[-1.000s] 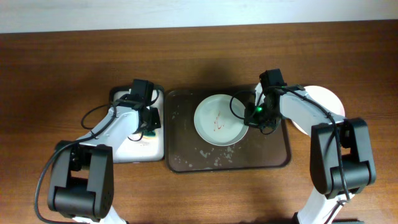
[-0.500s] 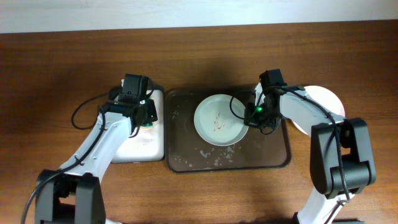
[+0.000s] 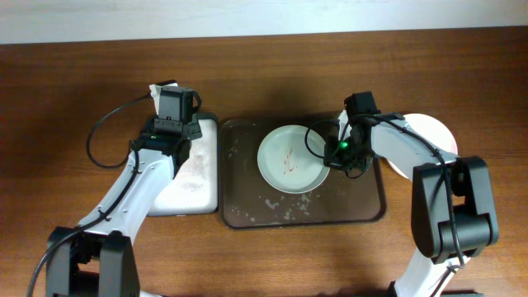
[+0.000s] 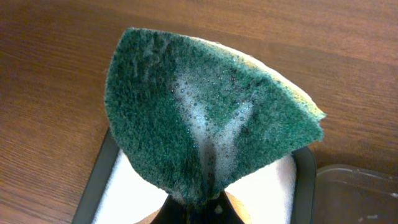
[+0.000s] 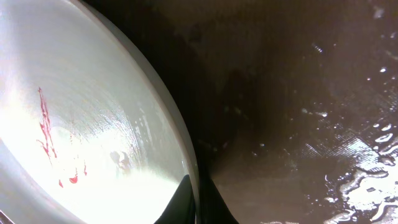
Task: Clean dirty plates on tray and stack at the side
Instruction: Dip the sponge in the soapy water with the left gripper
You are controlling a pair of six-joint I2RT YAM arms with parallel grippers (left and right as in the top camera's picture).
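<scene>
A white plate (image 3: 289,159) with red smears sits on the wet brown tray (image 3: 247,206). My right gripper (image 3: 335,152) is shut on the plate's right rim; the right wrist view shows its fingers (image 5: 196,200) pinching the rim of the plate (image 5: 81,124) over the tray (image 5: 298,93). My left gripper (image 3: 175,111) is shut on a green, foamy sponge (image 4: 205,118), held above the far end of the white sponge dish (image 3: 186,186). The sponge hides most of its fingertips (image 4: 202,208).
A clean white plate (image 3: 433,132) lies on the table to the right of the tray, partly under my right arm. The sponge dish (image 4: 143,193) has a dark rim. Water droplets and residue cover the tray's front part.
My left gripper has risen off the sponge dish with the sponge and moved toward the far side of the table. The right gripper and the plate have not moved.
</scene>
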